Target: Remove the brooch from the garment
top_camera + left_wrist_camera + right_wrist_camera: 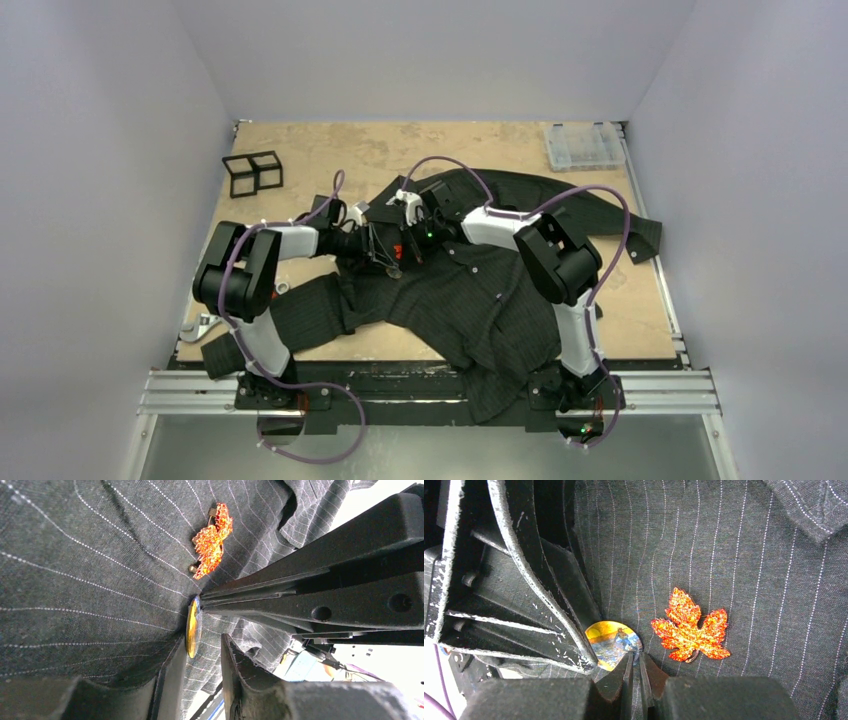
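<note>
We judge the grasp made: our right gripper pinches closed on the round iridescent disc brooch, pinned to the black pinstriped shirt beside an orange glitter leaf. The left gripper, slightly parted, adjoins. Next: ease it free.

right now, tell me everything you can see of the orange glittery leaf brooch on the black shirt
The orange-red glittery maple-leaf brooch has pointed lobes and a sparkly, grainy face. In the left wrist view, small dull metal bits peek out at two of its edges. It lies flat against the black pinstriped shirt, fastened there, just beside a round shiny picture badge but apart from it. Nothing but the fabric touches it.
</note>
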